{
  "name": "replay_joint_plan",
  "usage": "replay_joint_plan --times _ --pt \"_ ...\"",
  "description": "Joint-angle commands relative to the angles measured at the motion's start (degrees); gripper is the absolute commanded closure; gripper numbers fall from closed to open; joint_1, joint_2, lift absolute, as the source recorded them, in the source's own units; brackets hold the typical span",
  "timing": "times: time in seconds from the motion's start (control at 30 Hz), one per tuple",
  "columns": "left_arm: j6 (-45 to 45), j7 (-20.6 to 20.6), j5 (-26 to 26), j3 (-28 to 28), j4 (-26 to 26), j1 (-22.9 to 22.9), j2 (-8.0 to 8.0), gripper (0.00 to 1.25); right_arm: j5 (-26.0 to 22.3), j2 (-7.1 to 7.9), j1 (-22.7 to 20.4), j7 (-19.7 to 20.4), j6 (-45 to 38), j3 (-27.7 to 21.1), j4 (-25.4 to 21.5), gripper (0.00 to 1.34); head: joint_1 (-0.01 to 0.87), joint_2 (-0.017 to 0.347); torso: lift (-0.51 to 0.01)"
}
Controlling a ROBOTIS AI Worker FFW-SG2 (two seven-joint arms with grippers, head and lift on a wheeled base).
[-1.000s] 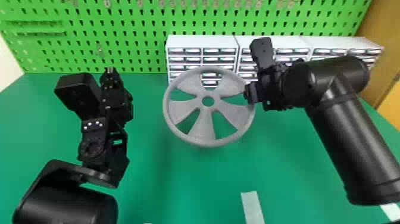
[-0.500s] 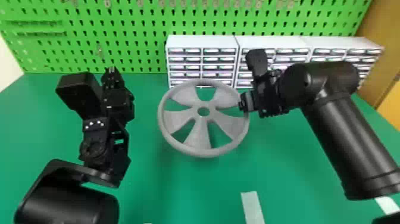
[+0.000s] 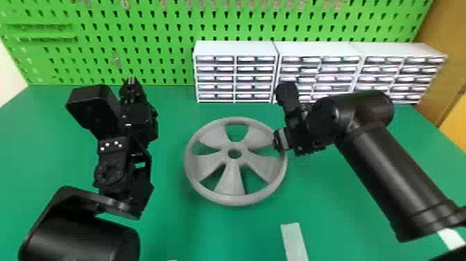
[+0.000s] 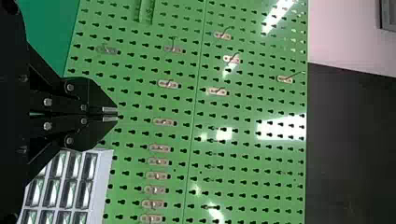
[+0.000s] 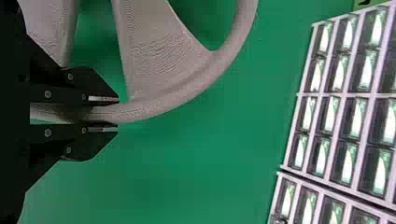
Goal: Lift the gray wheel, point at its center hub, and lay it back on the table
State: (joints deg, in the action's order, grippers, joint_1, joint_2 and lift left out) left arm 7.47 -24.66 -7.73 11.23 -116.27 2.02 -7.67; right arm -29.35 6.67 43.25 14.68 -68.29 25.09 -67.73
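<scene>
Right black two-fingered hand [image 5: 117, 115]: clamped on gray five-spoked plastic wheel [image 3: 230, 178]. You lower level, short of green desk [image 3: 222, 236] far edge, then release.

One gray wheel [image 3: 231, 180] with five spokes is showing over one green table [image 3: 166, 222]. Two grippers are flanking the wheel: one left gripper [image 3: 131, 82], one right gripper [image 3: 279, 140]. Beyond the wheel, three white drawer cabinets [image 3: 235, 48] are standing before one green pegboard [image 3: 166, 52] that is carrying more than ten metal hooks [image 4: 164, 122]. Nearer than the wheel, three pale strips [image 3: 294, 241] are lying, one showing only a sliver.
</scene>
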Motion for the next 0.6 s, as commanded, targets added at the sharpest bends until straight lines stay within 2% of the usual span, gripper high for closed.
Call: replay_joint_plan --times 0.0,0.23,0.57 --pt "0.00 -0.03 0.00 0.02 0.08 0.01 0.02 1.13 -0.63 0.01 -0.01 0.00 0.79 1.37 1.63 1.23 0.692 0.048 -0.096" --pt "0.00 -0.03 -0.18 0.11 0.08 0.01 0.02 1.13 -1.77 0.10 -0.19 0.00 2.02 2.86 4.18 1.23 0.692 0.048 -0.096" --pt "0.00 0.05 -0.27 0.11 0.17 0.01 0.02 1.13 -2.38 0.36 -0.89 0.00 4.48 4.79 5.41 1.23 0.692 0.048 -0.096"
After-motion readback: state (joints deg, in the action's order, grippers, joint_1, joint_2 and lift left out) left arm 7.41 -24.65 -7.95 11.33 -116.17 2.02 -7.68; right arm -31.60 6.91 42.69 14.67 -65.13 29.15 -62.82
